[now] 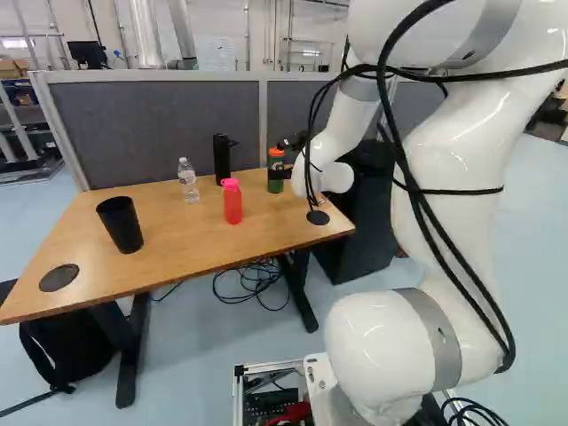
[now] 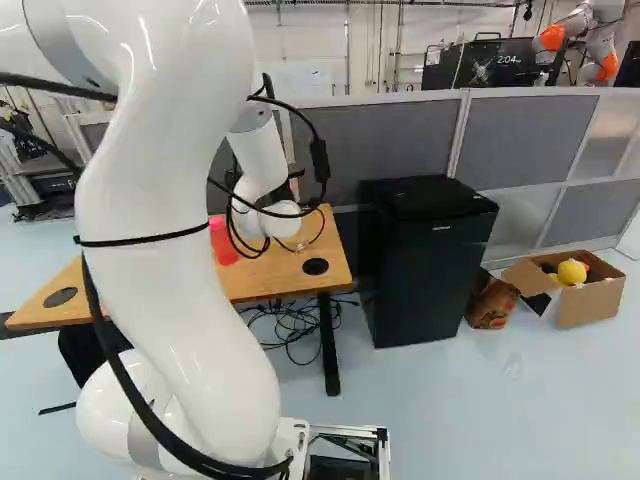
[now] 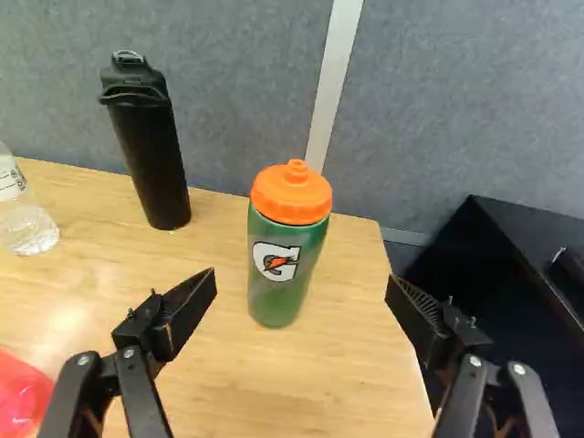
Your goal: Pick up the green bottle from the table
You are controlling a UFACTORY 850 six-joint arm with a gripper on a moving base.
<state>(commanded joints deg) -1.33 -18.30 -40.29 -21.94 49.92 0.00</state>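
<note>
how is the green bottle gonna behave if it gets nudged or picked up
The green bottle would probably feel stiff, as its sides look smooth and undented. Standing tall and narrow on the table, it could tip if bumped near its orange lid. Its round body would likely roll once down.

2 base views ahead from behind arm (image 1: 461, 155), table (image 1: 177, 257) in both; 1 wrist close-up

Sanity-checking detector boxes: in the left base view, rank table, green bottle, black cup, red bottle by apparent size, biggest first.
1. Table
2. Black cup
3. Red bottle and green bottle: look about alike, so not ranked against each other. Both clearly smaller than the cup.
</note>
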